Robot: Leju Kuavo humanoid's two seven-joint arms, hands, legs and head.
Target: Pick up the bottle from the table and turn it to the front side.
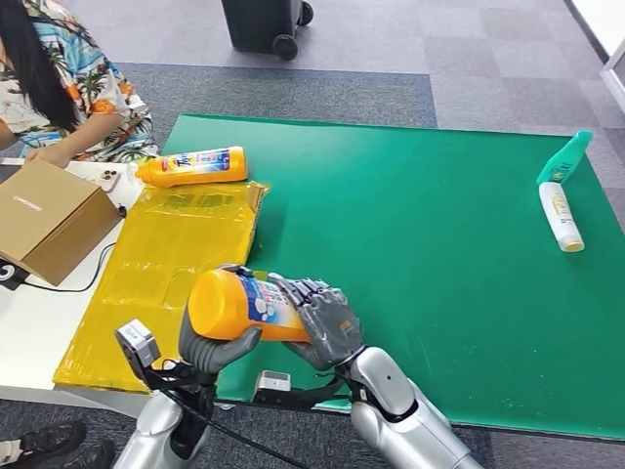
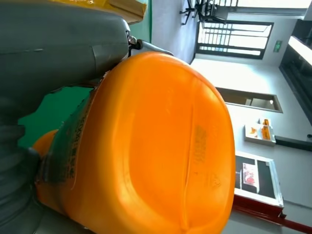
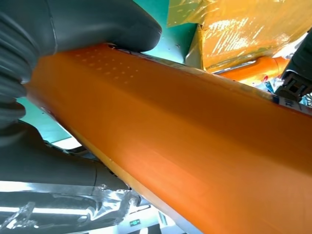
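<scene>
Head view, near edge: orange plastic bottle with a blue-and-white label (image 1: 239, 306), lying sideways and lifted off the table, gripped by both hands at once. Left hand (image 1: 214, 344), grey, cups the bottle's flat base end from below, thumb running under it. Right hand (image 1: 326, 322), grey with dark fingers, wraps over the label end, fingers curled across the top. Bottle sits above the seam where the yellow plastic sheet (image 1: 147, 283) meets the green table mat (image 1: 413, 264).

Left wrist view: bottle's orange moulded base (image 2: 162, 146) close against the grey thumb (image 2: 62, 44).

Right wrist view: long orange flank of the bottle (image 3: 176, 146) clamped between grey thumb (image 3: 103, 24) above and finger below.

Mid table, left: brown cardboard box (image 1: 48, 217) on the white surface.

Far left: second orange bottle (image 1: 193, 166) lying on its side at the yellow sheet's far edge; seated person in a patterned shirt (image 1: 81, 88) behind it.

Far right: white bottle (image 1: 561, 216) and teal bottle (image 1: 564, 157), both lying flat, touching end to end.
</scene>
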